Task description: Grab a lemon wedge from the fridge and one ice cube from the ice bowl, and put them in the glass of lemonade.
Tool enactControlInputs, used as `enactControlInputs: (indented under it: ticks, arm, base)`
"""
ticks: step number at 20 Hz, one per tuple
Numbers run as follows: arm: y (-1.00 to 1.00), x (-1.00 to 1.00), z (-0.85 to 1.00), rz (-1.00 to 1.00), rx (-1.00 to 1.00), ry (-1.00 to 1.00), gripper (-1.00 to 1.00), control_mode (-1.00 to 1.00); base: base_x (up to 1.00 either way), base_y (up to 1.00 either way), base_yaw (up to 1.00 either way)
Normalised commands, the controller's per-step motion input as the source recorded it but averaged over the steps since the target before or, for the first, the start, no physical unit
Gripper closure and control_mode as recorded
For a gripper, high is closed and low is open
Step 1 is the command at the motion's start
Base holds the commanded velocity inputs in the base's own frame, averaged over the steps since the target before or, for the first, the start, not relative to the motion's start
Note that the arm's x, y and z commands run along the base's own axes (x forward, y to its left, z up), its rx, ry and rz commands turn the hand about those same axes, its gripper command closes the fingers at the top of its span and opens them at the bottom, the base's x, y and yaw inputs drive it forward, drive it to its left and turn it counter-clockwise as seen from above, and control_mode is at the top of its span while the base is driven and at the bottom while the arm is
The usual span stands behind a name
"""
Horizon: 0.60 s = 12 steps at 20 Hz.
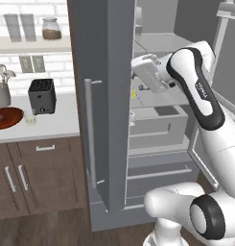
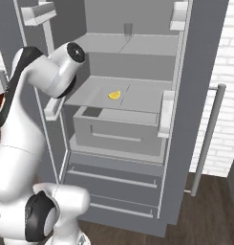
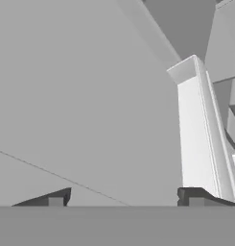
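The fridge (image 1: 105, 96) stands with its doors open. On its middle shelf lies the lemon wedge (image 2: 114, 94), a small yellow piece, which peeks past the door edge as a yellow speck (image 1: 134, 93). My gripper (image 3: 126, 202) is open, its tips wide apart with nothing between them, facing grey fridge surfaces and a white door bin (image 3: 198, 134). The white hand (image 1: 148, 73) hovers inside the fridge opening, above and left of the wedge's shelf. On the counter to the left sit the ice bowl (image 1: 6, 117) and the glass of lemonade (image 1: 30, 117). The ice cube is too small to make out.
A black toaster (image 1: 42, 95) and a grey utensil cup (image 1: 1, 93) stand behind the bowl and glass. The left fridge door (image 1: 97, 120) juts toward me between counter and fridge interior. A drawer (image 2: 118, 129) sits under the wedge's shelf; door bins (image 2: 166, 115) line the right door.
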Motion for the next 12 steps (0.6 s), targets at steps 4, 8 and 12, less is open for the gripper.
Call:
enactControlInputs:
  ticks: [4, 8, 12]
  arm:
    - [0.85, 0.0, -0.09, 0.0, 0.0, 0.0, -1.0, -1.0]
    - [0.81, 0.0, -0.01, 0.0, 0.0, 0.0, -1.0, -1.0]
    - [0.76, 0.0, 0.0, 0.0, 0.0, 0.0, -1.0, -1.0]
  base:
    - [0.0, 0.0, 0.0]
    - [0.0, 0.0, 0.0]
    - [0.0, 0.0, 0.0]
